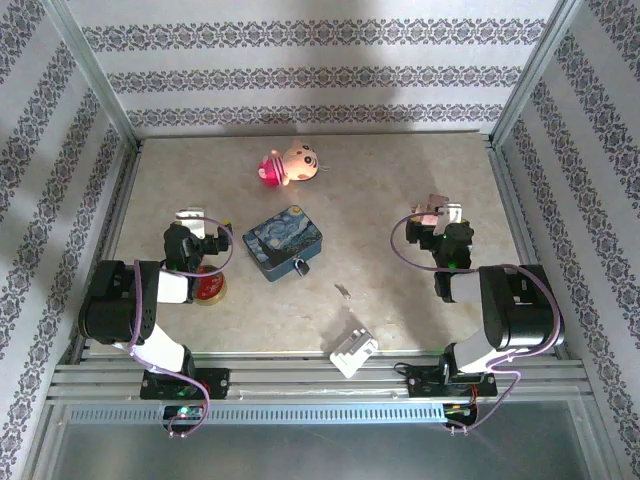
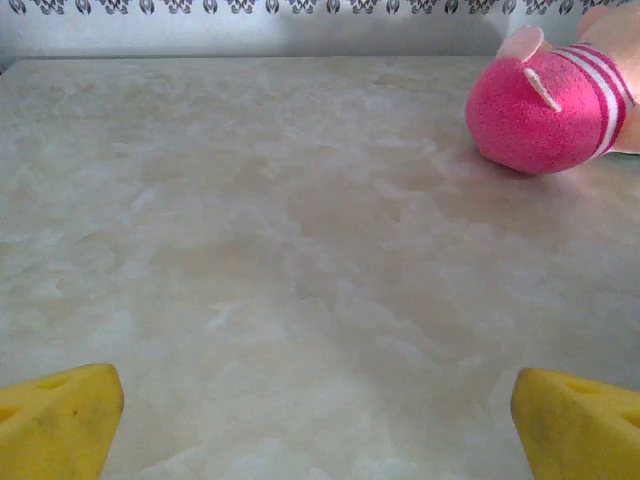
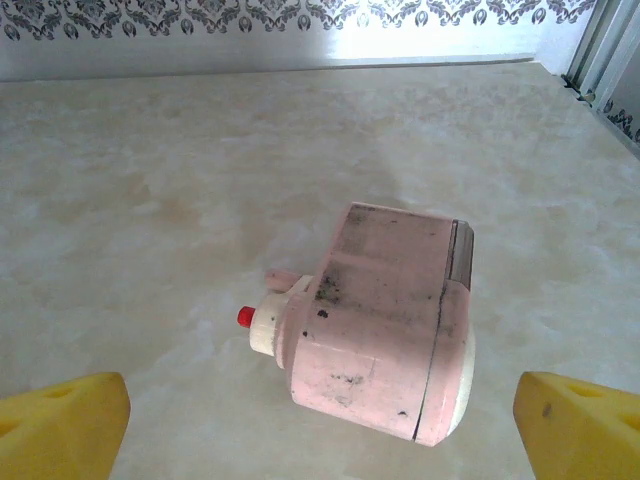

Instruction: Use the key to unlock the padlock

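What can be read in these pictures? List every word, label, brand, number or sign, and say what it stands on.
No text can be read anywhere.
Blue painted tin: a swirling night-sky picture, no lettering visible.
Red round container: any print is too small to tell.
Pink toy piece: dark scuffs and a red tip, no letters.
Pink plush and white block: no markings visible.
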You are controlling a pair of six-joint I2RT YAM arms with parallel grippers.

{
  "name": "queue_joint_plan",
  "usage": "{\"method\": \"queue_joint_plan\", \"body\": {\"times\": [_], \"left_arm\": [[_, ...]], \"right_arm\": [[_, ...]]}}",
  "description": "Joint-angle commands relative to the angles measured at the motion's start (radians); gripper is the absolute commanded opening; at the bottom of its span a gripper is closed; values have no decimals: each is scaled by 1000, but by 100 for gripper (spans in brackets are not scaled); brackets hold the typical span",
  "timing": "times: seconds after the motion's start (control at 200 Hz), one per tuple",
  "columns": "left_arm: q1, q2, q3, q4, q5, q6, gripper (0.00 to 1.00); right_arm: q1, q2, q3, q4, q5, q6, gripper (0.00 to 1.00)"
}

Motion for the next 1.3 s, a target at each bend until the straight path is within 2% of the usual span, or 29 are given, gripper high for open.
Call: {"method": "queue_joint_plan", "body": {"times": [0.0, 1.064, 1.294], "left_arm": [[-6, 3, 16, -14, 13, 3, 99], [-6, 1, 17, -16, 16, 0, 99], [-6, -145, 19, -141, -34, -16, 99]], "right_arm": [[8, -5, 20, 19, 5, -12, 98], [17, -13, 29, -5, 28, -15, 98], [24, -90, 20, -58, 83, -7, 98]]}}
